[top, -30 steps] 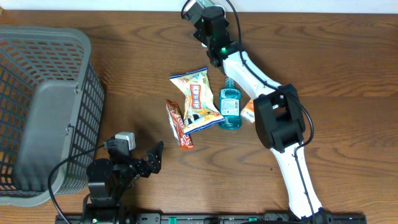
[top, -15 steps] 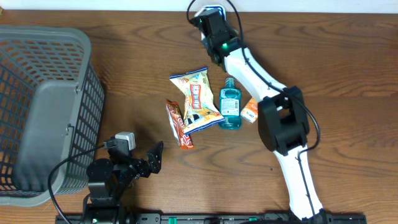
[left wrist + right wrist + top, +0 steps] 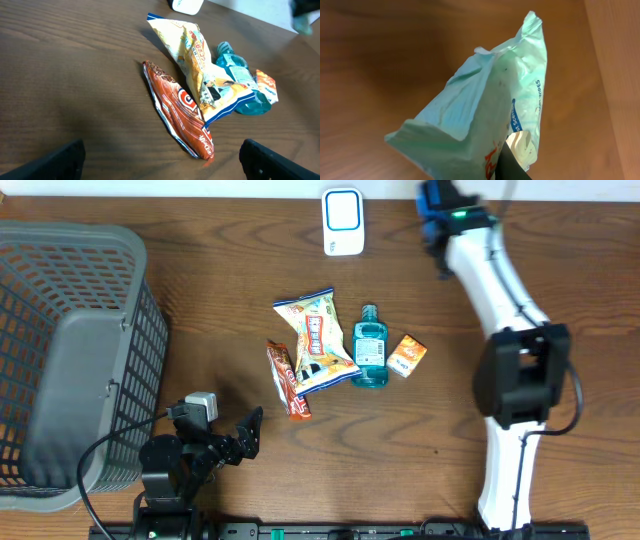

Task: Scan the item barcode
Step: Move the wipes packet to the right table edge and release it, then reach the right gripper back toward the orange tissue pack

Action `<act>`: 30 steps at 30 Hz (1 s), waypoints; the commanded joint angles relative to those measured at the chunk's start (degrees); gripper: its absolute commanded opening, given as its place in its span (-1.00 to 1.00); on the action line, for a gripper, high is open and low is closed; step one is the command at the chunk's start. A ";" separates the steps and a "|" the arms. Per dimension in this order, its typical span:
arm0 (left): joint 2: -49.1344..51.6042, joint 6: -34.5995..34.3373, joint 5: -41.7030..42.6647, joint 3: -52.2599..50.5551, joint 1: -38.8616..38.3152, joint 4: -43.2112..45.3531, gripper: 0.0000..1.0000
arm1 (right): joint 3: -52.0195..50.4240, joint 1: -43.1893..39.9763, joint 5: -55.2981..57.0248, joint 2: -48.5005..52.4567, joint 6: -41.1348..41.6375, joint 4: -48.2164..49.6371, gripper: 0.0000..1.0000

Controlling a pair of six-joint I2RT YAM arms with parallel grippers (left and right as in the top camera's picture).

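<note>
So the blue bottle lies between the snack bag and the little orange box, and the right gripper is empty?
Not empty. The right gripper is shut on a pale green packet, as the right wrist view shows. The blue bottle does lie between the snack bag and the little orange box.

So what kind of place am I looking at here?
Probably a mock shop checkout on a wooden tabletop: a grey shopping basket, a white scanner-like device, and snack packets with a mouthwash bottle.

Only "wipes" reads clearly, printed in blue on the pale green packet (image 3: pixel 490 115); other print is too blurred.
</note>
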 commanded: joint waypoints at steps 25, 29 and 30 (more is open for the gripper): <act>-0.02 -0.52 0.57 -0.85 -0.22 -1.42 0.97 | -13.73 -37.05 2.12 -1.70 36.33 -12.92 0.98; -0.02 -0.52 0.57 -0.85 -0.22 -1.42 0.96 | -13.73 -36.30 0.26 -6.78 38.53 -14.29 0.98; -0.02 -0.52 0.57 -0.85 -0.22 -1.42 0.97 | -13.73 -35.89 -0.42 -8.11 38.53 -14.27 0.99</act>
